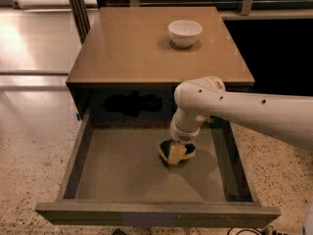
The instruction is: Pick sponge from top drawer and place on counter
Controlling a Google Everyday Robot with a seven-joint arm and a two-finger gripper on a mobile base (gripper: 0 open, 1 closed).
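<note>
The top drawer (122, 173) is pulled wide open below the counter (132, 48). The sponge (176, 154) is in the drawer's right half, tilted so that its dark scouring face shows. My gripper (177, 147) reaches straight down from the white arm (244, 111) and is shut on the sponge, holding it just over the drawer floor. The gripper's yellow finger shows in front of the sponge.
A white bowl (185, 32) stands on the counter at the back right. The drawer's low side walls and front panel (156, 213) surround the sponge. Speckled terrazzo floor (34, 146) lies to the left and right of the cabinet.
</note>
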